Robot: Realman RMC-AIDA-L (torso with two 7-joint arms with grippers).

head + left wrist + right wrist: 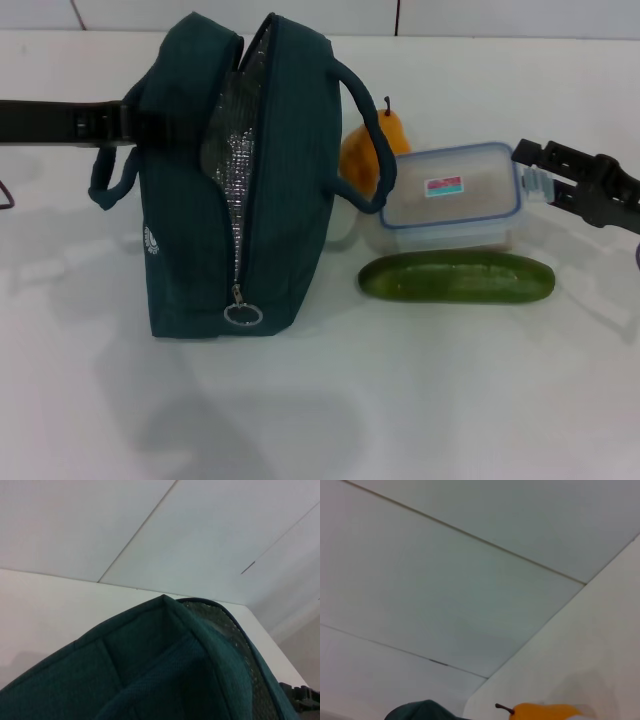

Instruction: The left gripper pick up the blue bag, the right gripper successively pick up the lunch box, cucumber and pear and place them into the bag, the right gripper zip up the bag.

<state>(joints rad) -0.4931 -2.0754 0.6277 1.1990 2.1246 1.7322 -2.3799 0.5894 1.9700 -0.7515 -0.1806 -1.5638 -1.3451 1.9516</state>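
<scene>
Left gripper (128,122): grasping the side fabric of the blue bag (240,190), probably to keep it upright with its mouth open for loading.
Right gripper (537,172): fingers spread, either side of the lunch box (452,197) end, lined up to grab it first.
Cucumber (457,278): on the table (420,400), just in front of the box.
Pear (372,148): behind, between bag and box.
Left wrist view only: the bag's fabric up close.
Right wrist view: the pear's stem.
</scene>
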